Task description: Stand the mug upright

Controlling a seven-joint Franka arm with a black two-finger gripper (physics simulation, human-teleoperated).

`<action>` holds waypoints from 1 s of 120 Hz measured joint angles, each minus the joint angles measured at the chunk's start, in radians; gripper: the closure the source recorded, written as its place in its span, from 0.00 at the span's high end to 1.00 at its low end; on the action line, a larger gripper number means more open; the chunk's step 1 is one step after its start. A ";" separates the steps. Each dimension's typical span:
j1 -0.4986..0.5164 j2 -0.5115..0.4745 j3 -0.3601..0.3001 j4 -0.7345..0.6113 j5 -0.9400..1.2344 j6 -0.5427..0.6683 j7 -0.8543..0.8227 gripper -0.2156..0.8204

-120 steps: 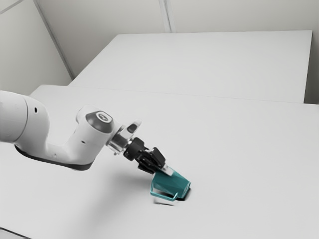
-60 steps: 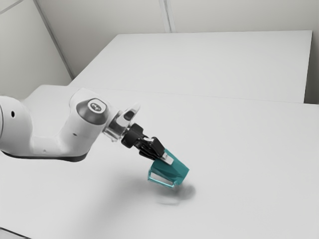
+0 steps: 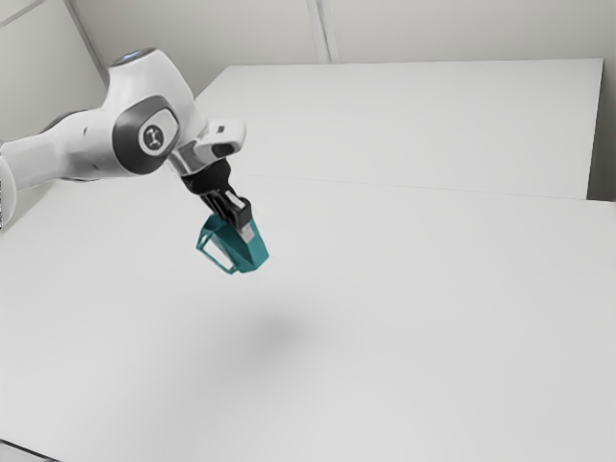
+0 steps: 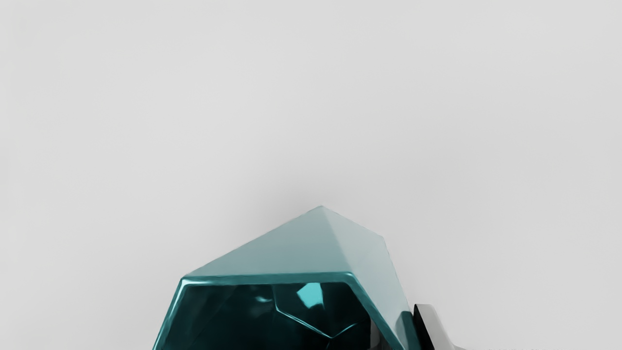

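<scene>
My gripper (image 3: 241,223) hangs above the table, shut on the wall of the teal mug (image 3: 248,252). The mug is off the table and tilted, its open end up toward the hand and its handle on the exterior view's left. In the wrist view the gripper (image 4: 401,330) has one finger against the outside of the wall and the other partly visible inside the rim. The many-sided mug (image 4: 291,248) turns its dark opening to the camera; the handle cannot be made out there.
A broad white table (image 3: 433,337) lies under the mug, with a soft shadow on it. Behind it is another pale flat surface (image 3: 414,125), and walls stand beyond.
My hand has risen and moved toward the exterior view's left, carrying the mug up from the table. The hand points more steeply down, and the mug has turned closer to upright.
</scene>
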 joint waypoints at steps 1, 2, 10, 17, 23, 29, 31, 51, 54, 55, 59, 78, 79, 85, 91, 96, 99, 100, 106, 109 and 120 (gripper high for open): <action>0.000 0.004 0.000 0.004 0.007 -0.001 -0.005 0.04; 0.000 0.007 0.000 0.007 0.014 -0.002 -0.010 0.04; 0.000 0.027 0.000 0.019 0.055 -0.008 -0.049 0.04; 0.000 0.036 0.000 0.015 0.087 -0.009 -0.082 0.04; 0.000 0.047 0.000 0.009 0.109 -0.008 -0.109 0.04; 0.000 0.055 -0.001 -0.016 0.128 0.004 -0.134 0.04; 0.000 0.057 -0.001 -0.025 0.134 0.009 -0.142 0.04; -0.001 0.106 -0.001 -0.056 0.175 0.058 -0.214 0.04; -0.001 0.112 -0.001 -0.058 0.179 0.065 -0.223 0.04; -0.001 0.114 -0.001 -0.060 0.180 0.068 -0.226 0.04; -0.001 0.120 0.000 -0.067 0.184 0.080 -0.238 0.04; 0.000 0.137 0.000 -0.110 0.194 0.132 -0.292 0.04; 0.000 0.138 0.000 -0.111 0.194 0.135 -0.294 0.04; -0.002 0.146 0.002 -0.119 0.195 0.147 -0.310 0.04; 0.005 0.154 -0.004 -0.122 0.196 0.157 -0.324 0.04; 0.006 0.159 -0.005 -0.124 0.196 0.163 -0.335 0.04; 0.007 0.163 -0.006 -0.125 0.197 0.166 -0.342 0.04; 0.007 0.164 -0.006 -0.125 0.197 0.167 -0.344 0.04; 0.007 0.173 -0.006 -0.125 0.197 0.172 -0.356 0.04; 0.007 0.176 -0.006 -0.125 0.197 0.175 -0.361 0.04; 0.005 0.188 -0.005 -0.125 0.192 0.180 -0.377 0.11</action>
